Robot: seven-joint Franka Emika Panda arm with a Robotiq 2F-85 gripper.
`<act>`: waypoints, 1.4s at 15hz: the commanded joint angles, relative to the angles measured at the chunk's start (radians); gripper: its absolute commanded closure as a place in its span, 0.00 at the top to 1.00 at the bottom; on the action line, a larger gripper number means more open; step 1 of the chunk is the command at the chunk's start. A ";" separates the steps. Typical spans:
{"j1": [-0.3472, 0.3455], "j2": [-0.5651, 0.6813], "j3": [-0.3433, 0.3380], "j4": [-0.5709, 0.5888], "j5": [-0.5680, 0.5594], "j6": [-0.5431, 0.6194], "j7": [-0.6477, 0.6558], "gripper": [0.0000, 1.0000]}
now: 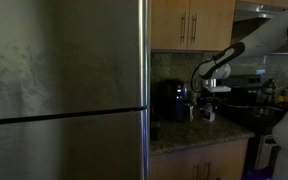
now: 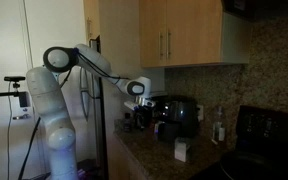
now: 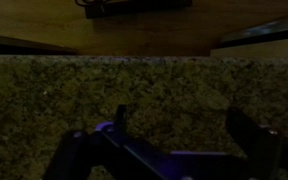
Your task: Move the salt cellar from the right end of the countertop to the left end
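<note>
The salt cellar [image 2: 181, 150] is a small white container standing on the dark speckled countertop [image 2: 154, 158] near its front edge, in front of the black air fryer [image 2: 176, 114]. In an exterior view a small white item [image 1: 210, 115] just below my gripper [image 1: 206, 97] may be the same cellar. My gripper [image 2: 137, 103] hangs over the countertop beside the air fryer. In the wrist view the gripper [image 3: 184, 125] is open, with only bare granite [image 3: 164, 85] between the fingers. The cellar is out of the wrist view.
A steel refrigerator [image 1: 64, 90] stands at one end of the countertop. Wooden cabinets [image 2: 179, 40] hang above. A bottle [image 2: 220, 128] and the black stove [image 2: 269, 130] are at the other end. The air fryer [image 1: 171, 100] stands against the backsplash.
</note>
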 commanded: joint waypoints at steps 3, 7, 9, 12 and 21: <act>-0.033 -0.005 -0.001 0.013 -0.020 0.011 0.070 1.00; -0.036 -0.004 -0.005 0.024 0.021 0.005 0.088 1.00; -0.038 0.020 0.004 0.037 -0.010 0.017 0.119 1.00; -0.094 0.141 -0.053 0.176 0.012 0.033 0.229 1.00; -0.203 0.220 -0.177 0.332 0.059 0.032 0.241 1.00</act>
